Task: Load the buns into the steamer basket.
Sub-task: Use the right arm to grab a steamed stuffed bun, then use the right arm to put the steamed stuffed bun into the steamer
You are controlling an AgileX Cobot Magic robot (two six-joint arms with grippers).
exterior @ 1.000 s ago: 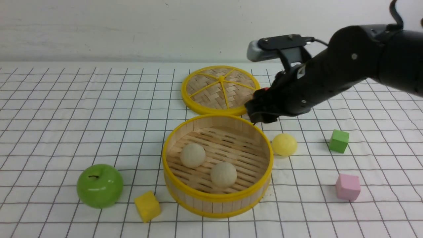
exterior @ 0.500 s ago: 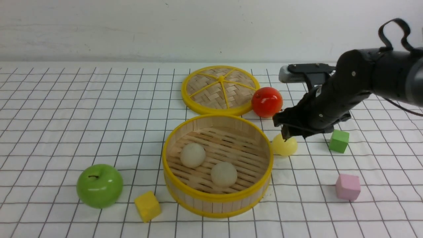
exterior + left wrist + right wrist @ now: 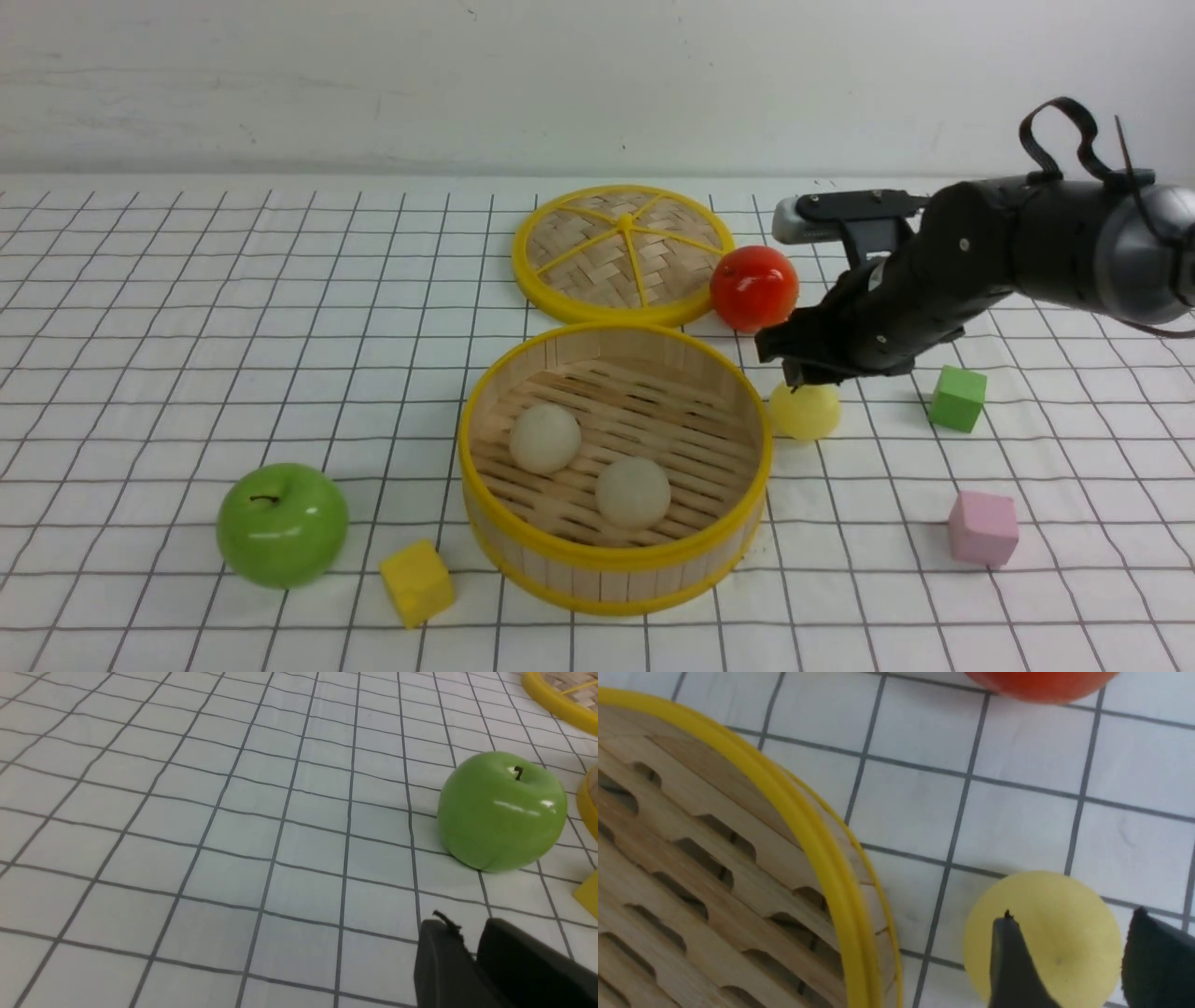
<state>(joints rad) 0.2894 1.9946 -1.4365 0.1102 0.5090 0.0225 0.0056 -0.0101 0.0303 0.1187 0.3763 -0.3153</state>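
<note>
**Right gripper straddling the last bun**

The right gripper (image 3: 795, 375) is hovering directly over the yellow bun (image 3: 805, 411), fingers spread to either side of it and not visibly pinching. That bun is sitting on the table (image 3: 187, 327) just beside the steamer basket (image 3: 616, 560), on the robot's right. Two pale buns (image 3: 544, 437) are lying inside the basket. The left gripper (image 3: 469, 933), nearly pressed together and empty, is sitting near the green apple (image 3: 502, 809), so the right arm is nearer.

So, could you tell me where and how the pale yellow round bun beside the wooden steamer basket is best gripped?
Across its widest middle, from above: the pale yellow bun is a smooth ball lying on the gridded cloth, and the wooden steamer basket stands close beside it.
</note>
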